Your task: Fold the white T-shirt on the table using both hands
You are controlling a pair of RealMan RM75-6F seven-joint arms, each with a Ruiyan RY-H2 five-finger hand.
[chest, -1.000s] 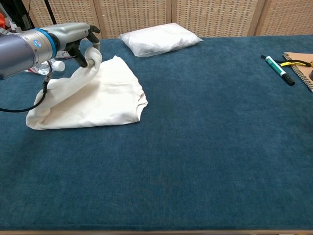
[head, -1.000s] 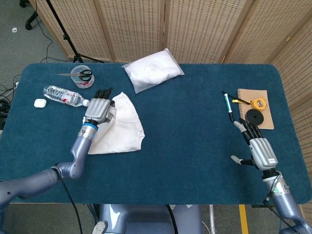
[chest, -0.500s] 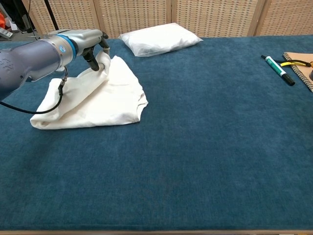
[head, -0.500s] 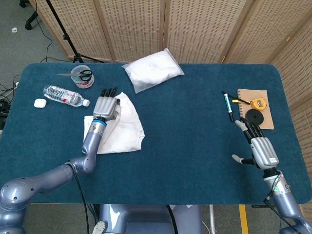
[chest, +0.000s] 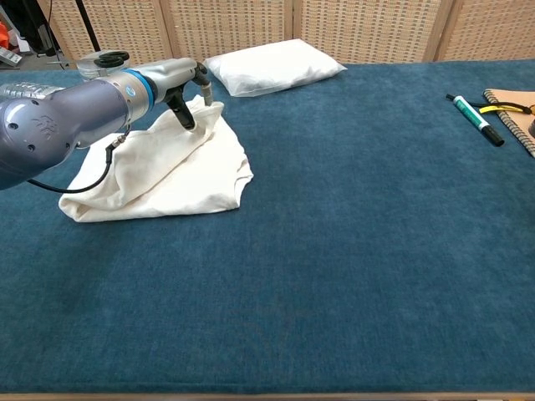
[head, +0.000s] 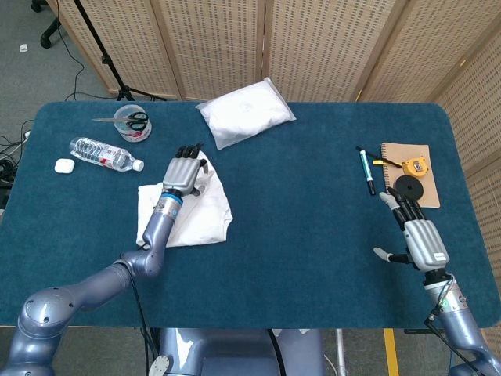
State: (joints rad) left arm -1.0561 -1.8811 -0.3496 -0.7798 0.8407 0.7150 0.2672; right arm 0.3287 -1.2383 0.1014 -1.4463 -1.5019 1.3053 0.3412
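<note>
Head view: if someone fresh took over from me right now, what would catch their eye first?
First the white T-shirt, bunched on the left of the blue table, with the left hand holding a lifted fold of it near its far edge. Next the right hand, fingers spread and holding nothing, far off on the right just below the notebook. A white plastic-wrapped packet lies at the far edge.

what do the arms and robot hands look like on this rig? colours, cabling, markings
Both arms are glossy silver-grey tubes with rounded joints. The left arm has a bright blue ring at the wrist and a thin black cable looping off its forearm. Each robot hand, left and right, has a ribbed silver-grey back and dark, near-black fingers. A black cable also shows below the right wrist. No readable markings.
</note>
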